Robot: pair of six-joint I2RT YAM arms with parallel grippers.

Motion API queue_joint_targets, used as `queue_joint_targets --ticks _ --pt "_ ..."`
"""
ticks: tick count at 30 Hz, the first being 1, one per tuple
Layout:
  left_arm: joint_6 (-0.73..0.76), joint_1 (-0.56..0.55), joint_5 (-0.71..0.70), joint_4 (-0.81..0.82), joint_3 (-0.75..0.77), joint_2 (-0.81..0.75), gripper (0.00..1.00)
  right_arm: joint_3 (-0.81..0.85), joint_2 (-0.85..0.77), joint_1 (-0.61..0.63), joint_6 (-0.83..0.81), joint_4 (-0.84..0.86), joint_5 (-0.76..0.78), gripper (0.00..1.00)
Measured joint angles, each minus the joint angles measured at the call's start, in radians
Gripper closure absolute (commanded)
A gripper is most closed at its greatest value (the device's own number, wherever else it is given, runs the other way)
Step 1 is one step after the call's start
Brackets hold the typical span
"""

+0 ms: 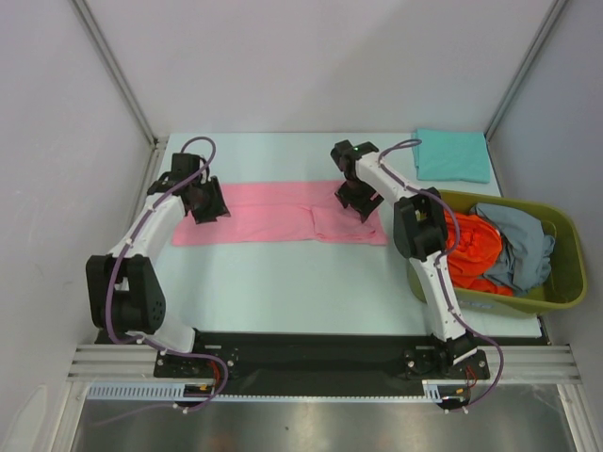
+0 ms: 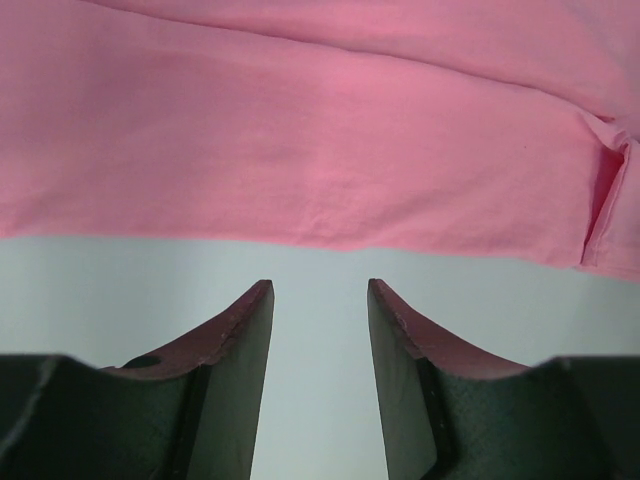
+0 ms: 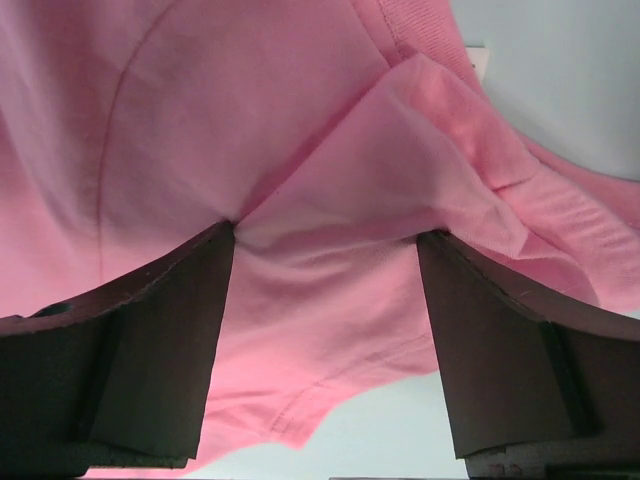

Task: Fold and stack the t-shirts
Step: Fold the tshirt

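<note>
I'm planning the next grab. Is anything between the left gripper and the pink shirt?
Nothing visible. The left gripper is open and hangs above the pink shirt, with only air between its fingertips and the shirt.

pink t-shirt point(image 1: 273, 224) lies folded lengthwise

Bright, even light; faint shadows.
</note>
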Motion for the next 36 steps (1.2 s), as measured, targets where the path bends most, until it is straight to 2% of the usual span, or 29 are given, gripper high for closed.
queue_joint_targets --ticks 10,12,13,16,21,25,27,28,29,32,36 --pt "0.005 0.000 0.012 0.002 0.002 0.000 0.48 0.038 0.035 -0.005 -0.035 -0.001 0.013 0.21" --pt "0.011 0.000 0.012 0.000 0.004 0.000 0.42 0.056 0.046 -0.008 -0.074 0.001 0.016 0.21" --pt "0.018 -0.002 0.011 -0.007 0.010 0.001 0.33 0.072 0.053 -0.010 -0.105 0.003 0.023 0.21" --pt "0.044 -0.016 0.007 -0.018 0.028 0.004 0.23 0.117 0.080 -0.022 -0.213 0.049 0.047 0.19" --pt "0.087 -0.082 0.002 -0.048 0.097 0.056 0.23 0.210 0.137 -0.052 -0.448 0.196 0.082 0.17" --pt "0.113 -0.117 -0.018 -0.077 0.166 0.143 0.29 0.213 0.140 -0.069 -0.563 0.320 0.094 0.15" --pt "0.129 -0.128 -0.040 -0.093 0.184 0.185 0.29 0.227 0.140 -0.073 -0.603 0.354 0.097 0.14" --pt "0.137 -0.130 -0.048 -0.100 0.187 0.198 0.28 0.240 0.140 -0.073 -0.623 0.367 0.099 0.05" --pt "0.147 -0.132 -0.061 -0.112 0.193 0.216 0.26 0.249 0.136 -0.073 -0.636 0.383 0.100 0.00" --pt "0.187 -0.134 -0.102 -0.160 0.249 0.279 0.17 0.253 0.096 -0.073 -0.679 0.407 0.090 0.00" --pt "0.253 -0.134 -0.132 -0.198 0.425 0.417 0.00 0.253 -0.008 -0.060 -0.700 0.396 0.057 0.00"
